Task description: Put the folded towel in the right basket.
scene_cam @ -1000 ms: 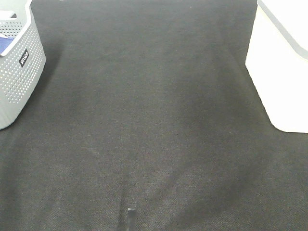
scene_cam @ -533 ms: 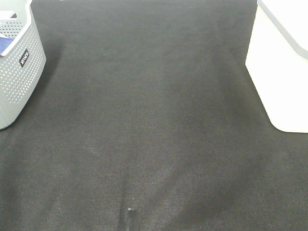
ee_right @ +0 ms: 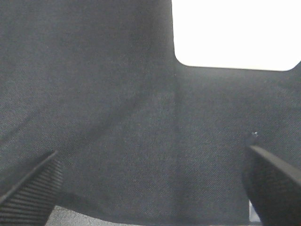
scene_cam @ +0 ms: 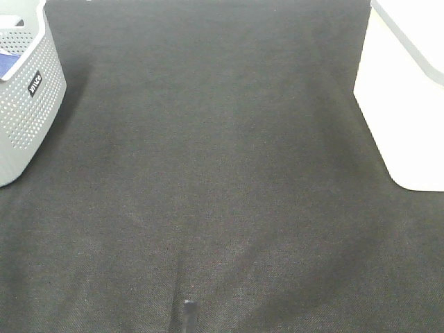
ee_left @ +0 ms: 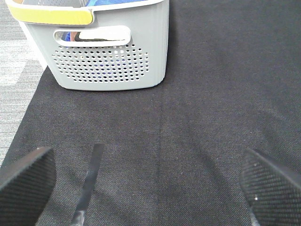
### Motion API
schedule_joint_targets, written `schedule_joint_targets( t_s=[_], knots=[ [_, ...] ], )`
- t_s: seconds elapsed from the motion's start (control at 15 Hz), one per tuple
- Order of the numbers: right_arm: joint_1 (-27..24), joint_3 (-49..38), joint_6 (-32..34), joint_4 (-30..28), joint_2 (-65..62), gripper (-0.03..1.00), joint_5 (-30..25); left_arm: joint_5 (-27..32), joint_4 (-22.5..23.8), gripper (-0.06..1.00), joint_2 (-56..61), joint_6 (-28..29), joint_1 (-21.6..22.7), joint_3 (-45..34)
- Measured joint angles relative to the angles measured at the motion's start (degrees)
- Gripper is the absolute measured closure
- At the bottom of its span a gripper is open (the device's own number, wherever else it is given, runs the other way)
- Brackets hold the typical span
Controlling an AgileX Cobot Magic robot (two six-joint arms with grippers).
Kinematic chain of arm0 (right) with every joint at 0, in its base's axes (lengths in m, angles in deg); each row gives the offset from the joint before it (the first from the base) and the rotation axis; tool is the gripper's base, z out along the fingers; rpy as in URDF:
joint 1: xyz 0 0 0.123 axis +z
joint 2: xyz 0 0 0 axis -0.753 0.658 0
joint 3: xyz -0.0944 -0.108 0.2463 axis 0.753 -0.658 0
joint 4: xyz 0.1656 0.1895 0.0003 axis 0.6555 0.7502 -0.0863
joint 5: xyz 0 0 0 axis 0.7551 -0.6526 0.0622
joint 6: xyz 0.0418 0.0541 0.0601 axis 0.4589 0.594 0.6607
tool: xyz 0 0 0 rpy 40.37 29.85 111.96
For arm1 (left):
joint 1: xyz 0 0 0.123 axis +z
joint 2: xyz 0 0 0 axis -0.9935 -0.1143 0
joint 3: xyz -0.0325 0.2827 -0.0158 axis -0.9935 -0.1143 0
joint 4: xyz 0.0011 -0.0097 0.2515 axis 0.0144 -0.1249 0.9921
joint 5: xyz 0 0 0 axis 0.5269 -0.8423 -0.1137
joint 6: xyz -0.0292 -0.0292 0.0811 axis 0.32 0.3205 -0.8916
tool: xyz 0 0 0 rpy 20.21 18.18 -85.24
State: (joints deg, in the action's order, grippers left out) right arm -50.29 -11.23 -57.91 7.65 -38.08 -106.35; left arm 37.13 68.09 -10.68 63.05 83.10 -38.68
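Observation:
A grey perforated basket [scene_cam: 28, 118] stands at the far left of the black mat; blue cloth [scene_cam: 7, 66] shows inside it. In the left wrist view the same basket [ee_left: 103, 66] has a yellow rim strip, and blue cloth [ee_left: 117, 2] shows at its top. The white right basket [scene_cam: 406, 104] stands at the far right and also shows in the right wrist view [ee_right: 235, 33]. My left gripper [ee_left: 146, 183] is open and empty over the mat, short of the grey basket. My right gripper [ee_right: 150, 183] is open and empty over the mat, short of the white basket. Neither gripper shows in the high view.
The black mat [scene_cam: 222, 173] covers the floor between the two baskets. A thin dark rod [scene_cam: 186, 316] pokes in at the bottom middle of the high view. Grey striped floor [ee_left: 14, 70] lies beyond the mat's edge beside the grey basket.

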Motion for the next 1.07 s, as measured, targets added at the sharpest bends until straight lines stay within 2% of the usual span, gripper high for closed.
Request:
schedule_joint_targets(
  t_s=[0.33,0.53,1.07],
  knots=[
    [0.0,-3.04,0.23,0.8,-5.33,-0.01,1.15,0.0,0.0,-0.04,0.0,0.0,0.0,0.0],
    [0.0,-4.3,0.23,1.2,-9.34,-0.01,-2.75,0.0,0.0,-0.04,0.0,0.0,0.0,0.0],
    [0.63,-4.76,0.17,1.6,-14.15,-0.01,-3.27,0.0,0.0,-0.04,0.0,0.0,0.0,0.0]
  ],
)
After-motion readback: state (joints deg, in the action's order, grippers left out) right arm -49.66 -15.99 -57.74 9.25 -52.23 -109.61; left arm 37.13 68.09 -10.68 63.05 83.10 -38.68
